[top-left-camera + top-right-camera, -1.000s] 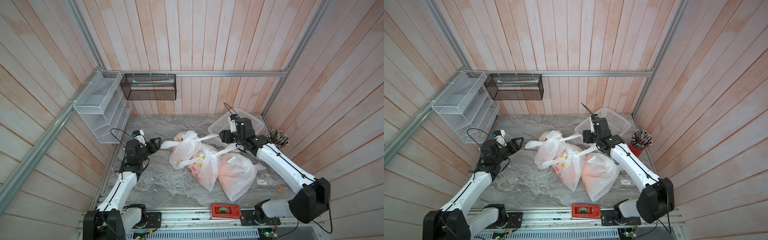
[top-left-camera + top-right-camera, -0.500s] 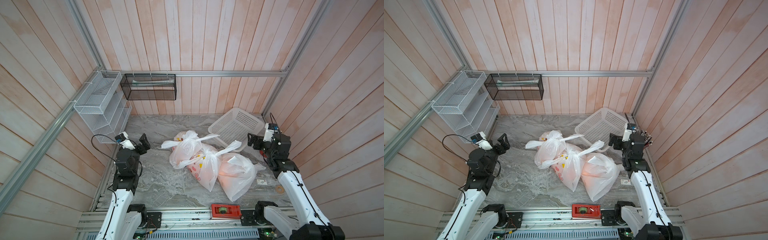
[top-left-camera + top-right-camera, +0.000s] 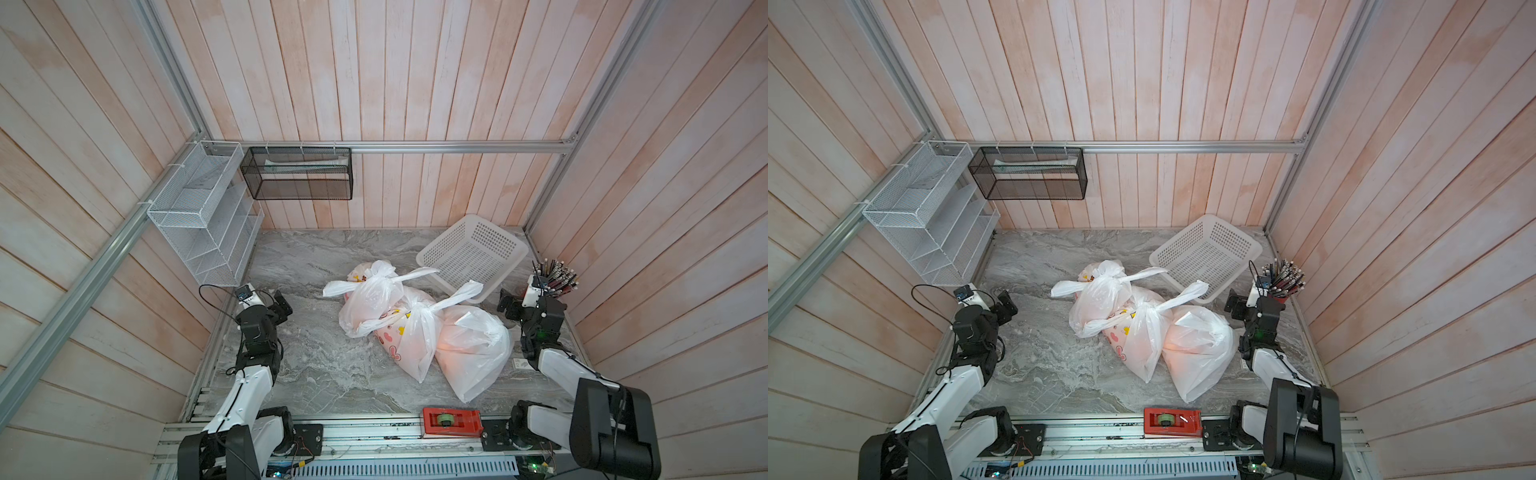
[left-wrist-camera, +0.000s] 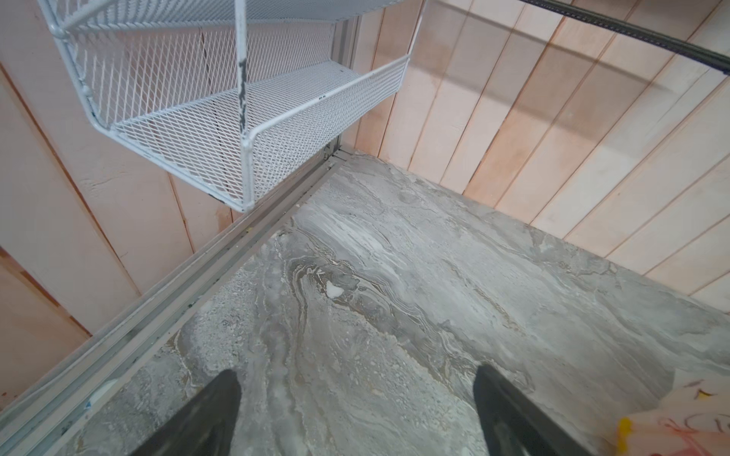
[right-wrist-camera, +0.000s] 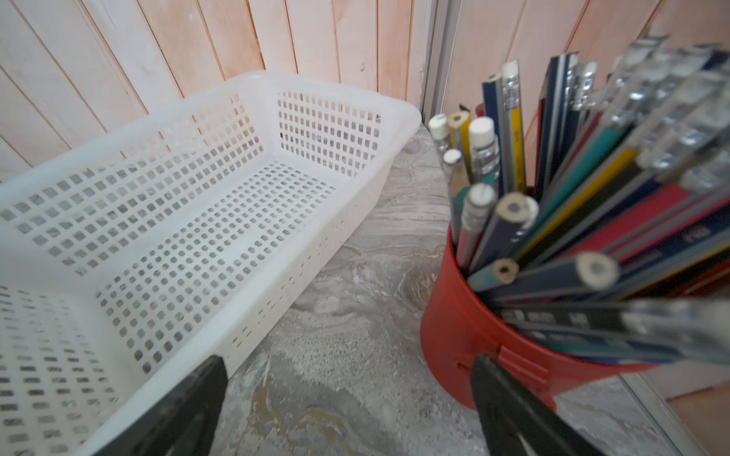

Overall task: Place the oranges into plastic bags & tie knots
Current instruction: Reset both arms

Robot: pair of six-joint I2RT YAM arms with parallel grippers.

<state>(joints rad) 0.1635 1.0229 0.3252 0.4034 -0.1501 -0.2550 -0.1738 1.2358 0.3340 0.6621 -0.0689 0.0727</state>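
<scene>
Red plastic holder with a roll in it [image 3: 452, 423] sits nearest, on the metal rail along the front edge of the grey marbled tabletop [image 3: 316, 374]. Past it, in the middle of the table, lie three thin white translucent plastic bags [image 3: 473, 357] pressed against one another: a plain one nearest and to the right, one printed with hearts and yellow flowers touching it on the left, and a third leaning on that one farther back. An orange glow through the film shows the oranges [image 3: 453, 345] inside, though single fruits cannot be told apart. Each bag is closed by twisted white knots [image 3: 420, 311] with loose strap ends sticking out. Level with the bags, the left gripper [image 3: 279, 305] hangs over bare stone at the table's left edge, its black fingers [image 4: 209, 414] spread wide and holding nothing. At the right edge the right gripper [image 3: 509, 305] is likewise spread wide and holds nothing, its fingers [image 5: 189, 406] pointing at the gap between a white perforated plastic basket [image 3: 473, 253] and a red round cup [image 5: 474, 323] packed with pencils [image 5: 553, 197]. The basket lies tilted near the far right corner, one long strap end resting on its rim. Farthest, a white wire-mesh tiered shelf [image 3: 199, 232] hangs on the left wall and a black mesh box [image 3: 297, 174] on the back wall.
</scene>
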